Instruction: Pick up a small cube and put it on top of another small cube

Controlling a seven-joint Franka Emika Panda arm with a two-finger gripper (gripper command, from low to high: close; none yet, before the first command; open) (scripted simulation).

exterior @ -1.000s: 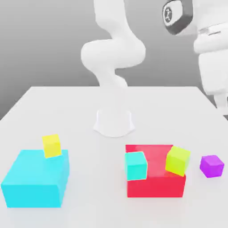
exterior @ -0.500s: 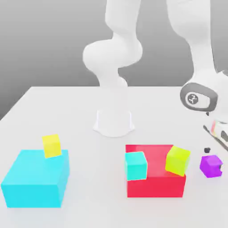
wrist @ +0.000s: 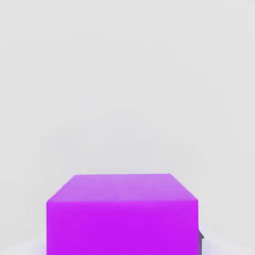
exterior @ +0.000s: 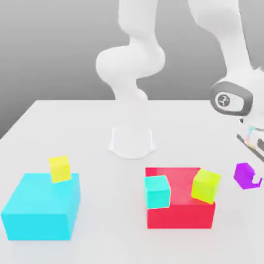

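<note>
One small plain purple cube (exterior: 245,174) sits in the two-finger gripper (exterior: 251,178), raised above the white table (exterior: 62,134).
Its fingers are closed on it; the frame edge partly cuts the gripper, right of the red block (exterior: 180,212).

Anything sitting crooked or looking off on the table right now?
The yellow-green small cube sits tilted on the red block, overhanging its edge on the exterior view's right. The yellow cube on the big cyan block is tilted too. The small purple cube is at the gripper.
</note>
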